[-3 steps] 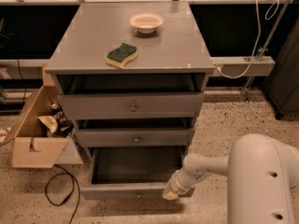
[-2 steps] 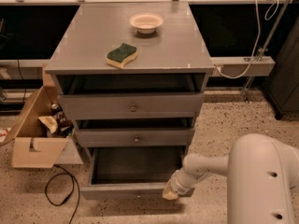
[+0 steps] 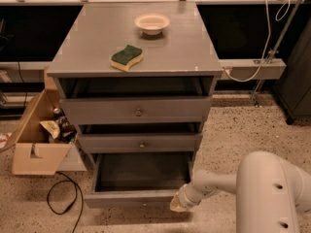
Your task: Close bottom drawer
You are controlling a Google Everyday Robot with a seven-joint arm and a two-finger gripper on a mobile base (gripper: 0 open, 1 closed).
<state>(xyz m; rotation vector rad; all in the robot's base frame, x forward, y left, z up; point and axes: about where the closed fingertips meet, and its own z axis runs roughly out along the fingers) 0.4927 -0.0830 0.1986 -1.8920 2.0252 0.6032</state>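
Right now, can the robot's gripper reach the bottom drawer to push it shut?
Probably yes. The gripper is right at the right end of the bottom drawer, by its low front panel, and nothing stands between them. The drawer is pulled out toward the arm.

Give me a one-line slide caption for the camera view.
Gripper at the right front corner of the open bottom drawer, sponge and bowl on the cabinet top.

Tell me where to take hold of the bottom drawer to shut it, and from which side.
Take the bottom drawer by its low front panel, near the middle, from the front: it stands pulled out, that panel facing outward. The end effector sits at the panel's right end.
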